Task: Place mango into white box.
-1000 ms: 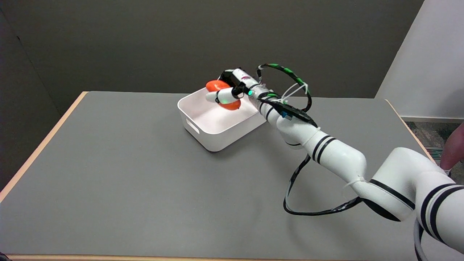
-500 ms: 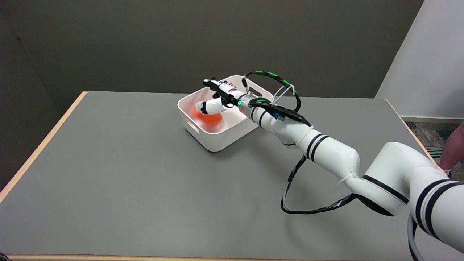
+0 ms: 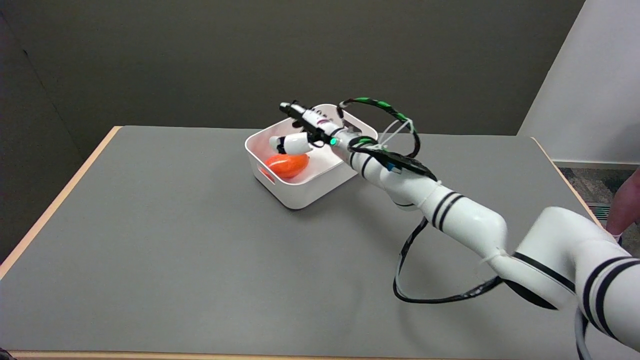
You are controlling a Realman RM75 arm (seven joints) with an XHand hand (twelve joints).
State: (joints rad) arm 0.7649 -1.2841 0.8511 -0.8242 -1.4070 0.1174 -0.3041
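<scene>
An orange-red mango (image 3: pixel 286 165) lies inside the white box (image 3: pixel 300 192), towards its near left wall. The box stands on the grey table behind the middle. My right hand (image 3: pixel 301 131) hovers over the box, just above the mango and apart from it. Its fingers are spread and hold nothing. The arm reaches in from the lower right.
The grey table (image 3: pixel 175 250) has a light wooden edge on the left. A black cable (image 3: pixel 430 295) loops down from my forearm to the tabletop. A person's lower leg shows at the right border beyond the table.
The mango has left my hand and dropped into the box, where it now lies still. My hand opened and has moved slightly sideways above it.
</scene>
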